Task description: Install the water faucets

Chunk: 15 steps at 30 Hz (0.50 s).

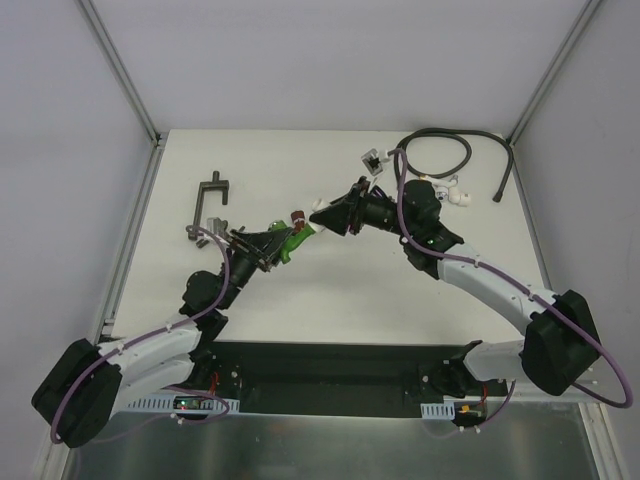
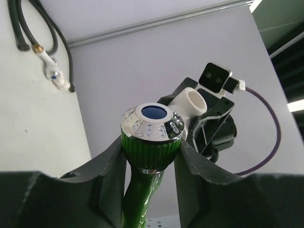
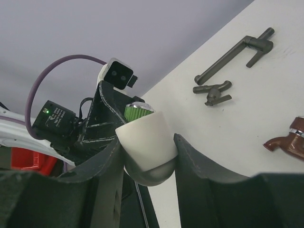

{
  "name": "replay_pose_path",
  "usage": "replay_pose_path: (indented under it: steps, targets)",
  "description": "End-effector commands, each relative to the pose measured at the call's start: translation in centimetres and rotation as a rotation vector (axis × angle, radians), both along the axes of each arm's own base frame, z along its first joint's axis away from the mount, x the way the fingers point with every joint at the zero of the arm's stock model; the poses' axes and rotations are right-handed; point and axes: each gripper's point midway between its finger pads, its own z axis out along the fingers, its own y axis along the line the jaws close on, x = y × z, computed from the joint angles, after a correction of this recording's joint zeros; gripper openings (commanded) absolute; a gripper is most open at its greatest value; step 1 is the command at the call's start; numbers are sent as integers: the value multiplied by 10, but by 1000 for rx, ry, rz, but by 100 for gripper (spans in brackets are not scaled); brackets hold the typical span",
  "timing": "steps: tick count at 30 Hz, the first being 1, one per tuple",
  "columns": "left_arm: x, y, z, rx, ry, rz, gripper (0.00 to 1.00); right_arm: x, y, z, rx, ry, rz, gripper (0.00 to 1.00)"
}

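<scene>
**Station status: green faucet and elbow held, red faucet on table**

1. Left gripper (image 2: 152, 143): closed narrow on the green faucet (image 2: 151, 142). The fingers (image 2: 110, 164) press both sides of the ribbed green collar, just under the chrome cap with its blue centre. The green body hangs down between the fingers. The faucet is clear of the table (image 1: 340, 290).

2. Right gripper (image 3: 145, 145): closed narrow on the white elbow (image 3: 142, 137). Its fingers clamp the rounded body, and one open end faces the left gripper.

3. Relation: the two grippers meet tip to tip over the middle of the table. From the right wrist, the green cap shows just above the elbow's edge. From the left wrist, the elbow's open mouth sits just behind the cap. Whether the two parts touch cannot be told.

4. Red faucet (image 1: 297, 215): lies on its side on the table, just beyond the gripper tips, held by neither.

5. Hose (image 1: 440, 150): looped at the far right of the table, well apart from both grippers.
</scene>
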Motion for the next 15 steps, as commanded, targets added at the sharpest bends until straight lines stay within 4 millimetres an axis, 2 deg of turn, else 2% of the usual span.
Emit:
replay_pose_path:
  steps: [1,4,9,10,13,15]
  targets:
    - [-8,12,48,71,-226,87,28,2,5,5,-19,-1,17,2]
    - [-12,9,53,163,-292,88,24,3,6,2,-33,26,9,2]
    - [-19,-3,53,338,-435,53,11,9,8,-9,-70,79,-14,2]
    - [-21,-5,59,360,-468,49,9,9,9,-12,-84,101,-15,2]
    - [-26,-12,58,483,-595,36,0,14,10,-19,-116,152,-26,2]
    - [-35,-17,59,570,-723,30,0,16,13,-29,-142,189,-25,2]
